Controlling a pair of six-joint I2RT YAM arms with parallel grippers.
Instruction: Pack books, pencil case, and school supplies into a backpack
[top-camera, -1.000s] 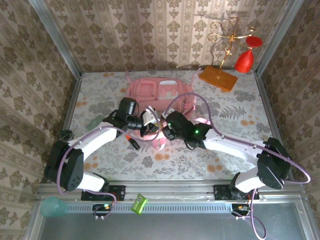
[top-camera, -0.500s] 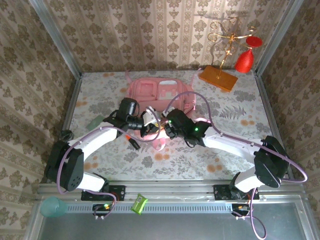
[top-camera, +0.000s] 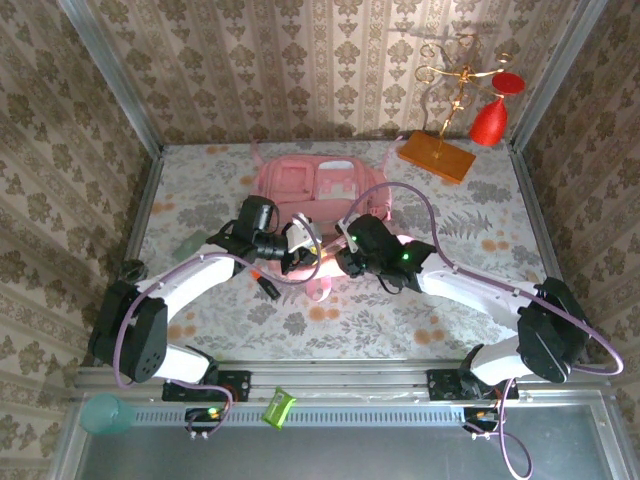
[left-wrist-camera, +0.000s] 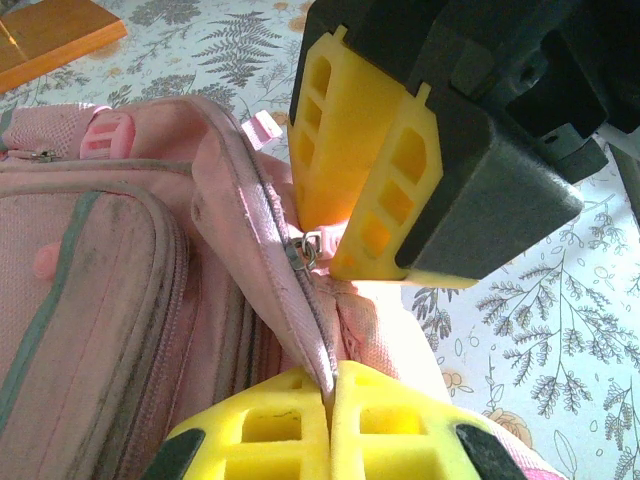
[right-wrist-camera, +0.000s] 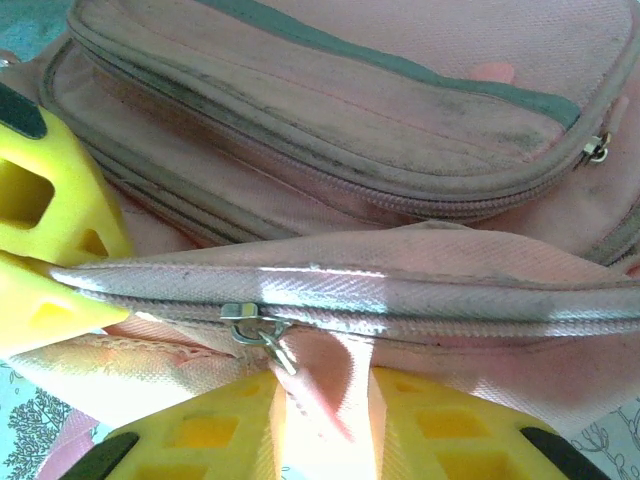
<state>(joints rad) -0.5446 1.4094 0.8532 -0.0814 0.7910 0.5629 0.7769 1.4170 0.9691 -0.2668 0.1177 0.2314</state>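
At table centre, backpack (top-camera: 318, 185) lies toward 12 o'clock; left gripper (left-wrist-camera: 332, 378) clamps its zip seam (left-wrist-camera: 298, 300). The right gripper (right-wrist-camera: 325, 408) straddles pull ribbon (right-wrist-camera: 315, 365), grip unclear, nudged toward 3 o'clock: unzipping likely starting.

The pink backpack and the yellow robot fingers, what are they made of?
The backpack looks like soft woven cloth: you can see tiny threads and it folds. Its zip slider looks like shiny metal. The yellow fingers look like hard, matte plastic with hollow cells, probably.
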